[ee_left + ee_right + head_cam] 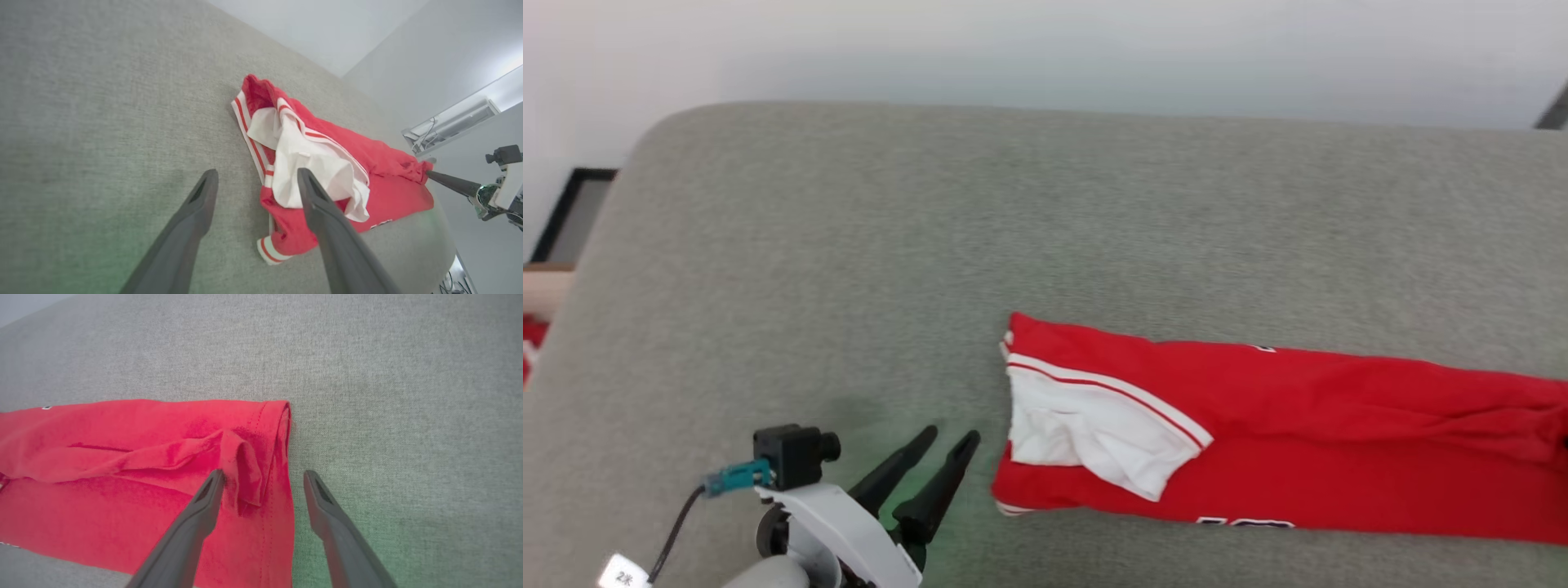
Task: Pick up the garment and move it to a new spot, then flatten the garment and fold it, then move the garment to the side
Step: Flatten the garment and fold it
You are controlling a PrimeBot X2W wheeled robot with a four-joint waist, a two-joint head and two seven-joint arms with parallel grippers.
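The garment [1298, 441] is a red jersey folded into a long band on the grey fabric surface, a white sleeve with red-and-white trim on top at its left end. My left gripper [952, 437] stands open just left of that end, nothing between its fingers; its wrist view shows the gripper [257, 177] with the sleeved end of the garment [318, 163] beyond the right finger. My right gripper [263, 477] is open over the garment's [143, 457] hemmed end, one finger above red cloth, the other above bare fabric. It also shows as a dark fingertip [449, 183].
The grey fabric surface [931, 245] spreads wide around the garment, with a rounded back-left corner. A pale wall rises behind it. A dark-framed thing [572, 212] leans at the far left beyond the edge, and a wall unit [453, 122] hangs in the left wrist view.
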